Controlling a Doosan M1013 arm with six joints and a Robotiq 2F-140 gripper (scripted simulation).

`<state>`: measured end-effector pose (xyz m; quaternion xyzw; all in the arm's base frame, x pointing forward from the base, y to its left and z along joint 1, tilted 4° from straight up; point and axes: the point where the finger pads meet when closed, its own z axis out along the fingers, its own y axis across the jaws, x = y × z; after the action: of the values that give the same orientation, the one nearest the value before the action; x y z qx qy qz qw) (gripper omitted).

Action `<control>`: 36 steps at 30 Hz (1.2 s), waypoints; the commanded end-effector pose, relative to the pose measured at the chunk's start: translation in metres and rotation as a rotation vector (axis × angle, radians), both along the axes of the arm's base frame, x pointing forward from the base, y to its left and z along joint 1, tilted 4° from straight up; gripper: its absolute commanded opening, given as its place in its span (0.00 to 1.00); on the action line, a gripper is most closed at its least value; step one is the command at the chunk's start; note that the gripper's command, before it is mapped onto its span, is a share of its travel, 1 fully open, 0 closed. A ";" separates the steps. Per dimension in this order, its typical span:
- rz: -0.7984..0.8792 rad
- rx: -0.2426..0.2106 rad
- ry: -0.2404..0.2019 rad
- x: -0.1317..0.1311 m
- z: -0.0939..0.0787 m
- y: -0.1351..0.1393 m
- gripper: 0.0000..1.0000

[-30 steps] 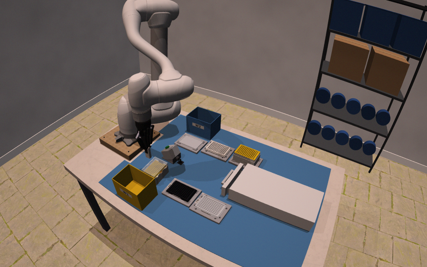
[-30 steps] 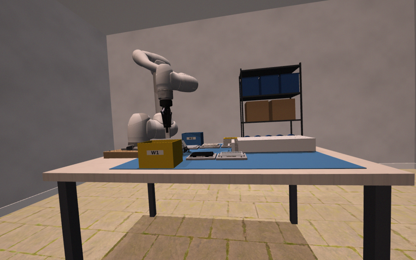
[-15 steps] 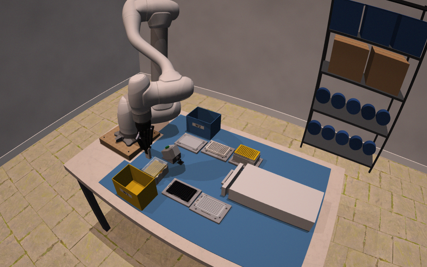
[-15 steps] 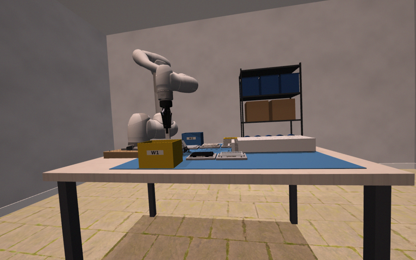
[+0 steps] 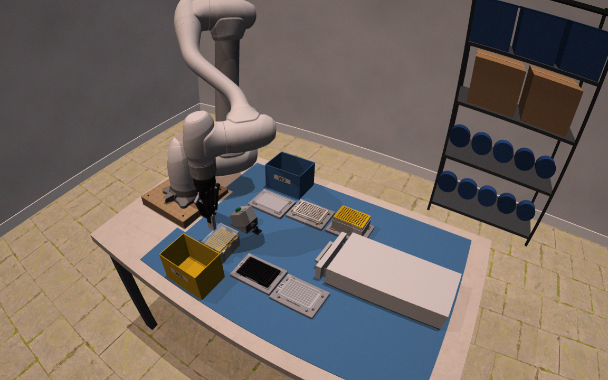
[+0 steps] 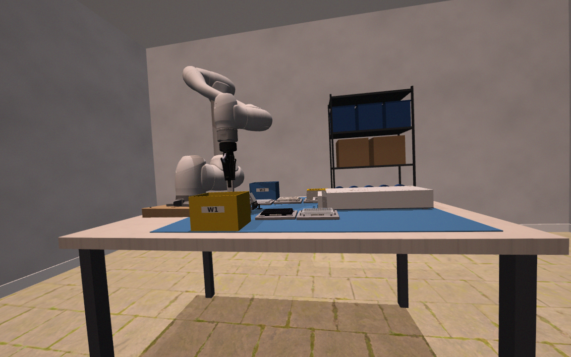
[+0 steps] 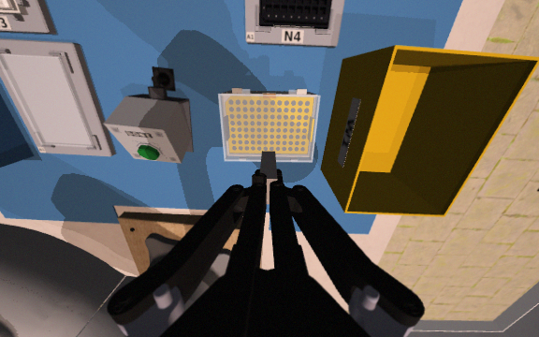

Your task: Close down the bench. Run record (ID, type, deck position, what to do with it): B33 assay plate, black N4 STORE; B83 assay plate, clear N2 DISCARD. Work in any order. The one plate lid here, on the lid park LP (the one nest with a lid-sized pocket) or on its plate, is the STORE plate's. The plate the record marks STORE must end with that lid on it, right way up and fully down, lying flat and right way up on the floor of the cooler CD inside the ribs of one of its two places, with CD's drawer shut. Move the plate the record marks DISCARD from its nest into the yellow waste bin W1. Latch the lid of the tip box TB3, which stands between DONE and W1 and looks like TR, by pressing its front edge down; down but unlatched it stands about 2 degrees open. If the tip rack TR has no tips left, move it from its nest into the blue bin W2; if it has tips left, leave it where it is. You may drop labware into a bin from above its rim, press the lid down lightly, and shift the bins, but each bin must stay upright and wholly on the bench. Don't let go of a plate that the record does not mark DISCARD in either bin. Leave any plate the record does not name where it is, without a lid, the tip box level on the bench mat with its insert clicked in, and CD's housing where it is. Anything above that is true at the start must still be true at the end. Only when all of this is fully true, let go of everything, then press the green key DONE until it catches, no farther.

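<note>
My gripper (image 5: 211,221) (image 6: 230,182) (image 7: 268,161) is shut and empty. It points down just above the near edge of the tip box TB3 (image 5: 221,237) (image 7: 269,126), whose clear lid lies over a yellow insert. TB3 stands between the green DONE key (image 5: 238,208) (image 7: 148,152) and the yellow bin W1 (image 5: 186,278) (image 6: 218,210) (image 7: 400,112), which hides it in the exterior view. The black plate (image 5: 258,271) (image 6: 276,212) (image 7: 295,11) sits in nest N4 without a lid. The clear plate (image 5: 299,290) (image 6: 317,212) sits in N2. The lid (image 5: 271,202) (image 7: 47,98) lies on the lid park.
The blue bin W2 (image 5: 287,181) (image 6: 264,189) stands at the back. Another clear plate (image 5: 310,210) is in N3, and the yellow tip rack TR (image 5: 352,217) is beside it. The white cooler CD (image 5: 391,278) (image 6: 376,197) fills the right side. A shelf rack stands off the table.
</note>
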<state>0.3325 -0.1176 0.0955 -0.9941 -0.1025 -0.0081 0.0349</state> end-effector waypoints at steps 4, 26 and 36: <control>0.000 0.000 0.000 0.000 -0.007 0.000 0.00; 0.000 0.000 0.000 0.000 -0.023 0.002 0.00; 0.000 0.000 0.000 0.000 -0.026 0.002 0.00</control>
<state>0.3327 -0.1158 0.0700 -0.9941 -0.1025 -0.0081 0.0349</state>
